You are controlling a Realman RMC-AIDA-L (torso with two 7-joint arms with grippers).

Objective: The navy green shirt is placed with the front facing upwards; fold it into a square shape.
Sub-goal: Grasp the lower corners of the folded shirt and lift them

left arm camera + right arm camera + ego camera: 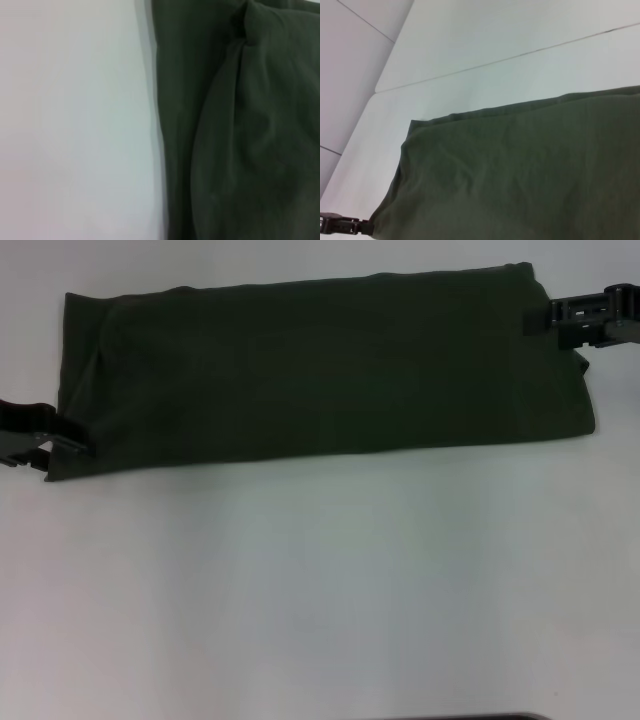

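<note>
The navy green shirt (320, 365) lies as a long, plain dark green band across the far part of the white table (320, 580), with no lettering showing. My left gripper (60, 438) is at the band's near left corner, part open at the cloth. The fabric there puckers and rises in a ridge (245, 25) toward it. The right wrist view shows that same gripper (342, 224) far off, meeting the shirt's corner. My right gripper (565, 322) sits at the band's far right end, overlapping the shirt's edge.
White table surface spreads in front of the shirt. A table seam (520, 52) runs beyond the shirt's far edge. A dark strip (460, 717) shows at the bottom of the head view.
</note>
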